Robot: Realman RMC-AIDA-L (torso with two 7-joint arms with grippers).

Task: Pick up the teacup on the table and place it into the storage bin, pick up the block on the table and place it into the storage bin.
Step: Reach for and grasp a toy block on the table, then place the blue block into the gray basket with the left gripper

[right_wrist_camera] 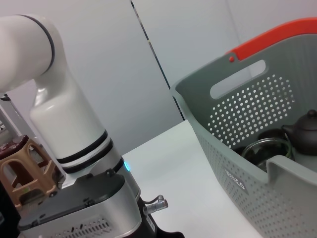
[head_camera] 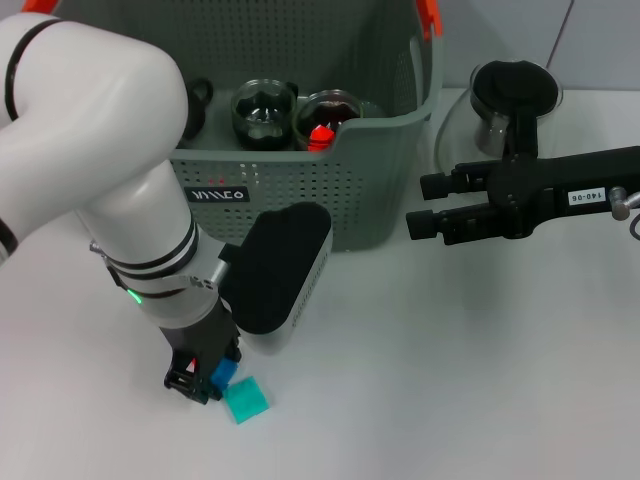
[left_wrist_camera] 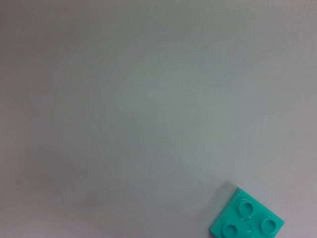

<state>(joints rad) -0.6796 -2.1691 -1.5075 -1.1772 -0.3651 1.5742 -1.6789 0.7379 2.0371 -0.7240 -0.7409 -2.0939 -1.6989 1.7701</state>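
The teal studded block (head_camera: 245, 399) (left_wrist_camera: 246, 219) lies on the white table near its front edge. My left gripper (head_camera: 203, 382) points down right beside it, on its left, partly closed with a blue block between the fingers. The grey-green perforated storage bin (head_camera: 380, 170) (right_wrist_camera: 247, 148) stands at the back. Two glass teacups (head_camera: 265, 110) (head_camera: 326, 120) sit inside it, and a dark little teapot (right_wrist_camera: 306, 125) lies in there too. My right gripper (head_camera: 428, 204) hovers open and empty at the bin's right side.
A glass teapot with a black lid (head_camera: 510, 95) stands behind my right arm, at the back right. Orange handle clips (head_camera: 430, 15) (right_wrist_camera: 277, 39) top the bin. A brown wooden stand (right_wrist_camera: 20, 171) shows beyond my left arm.
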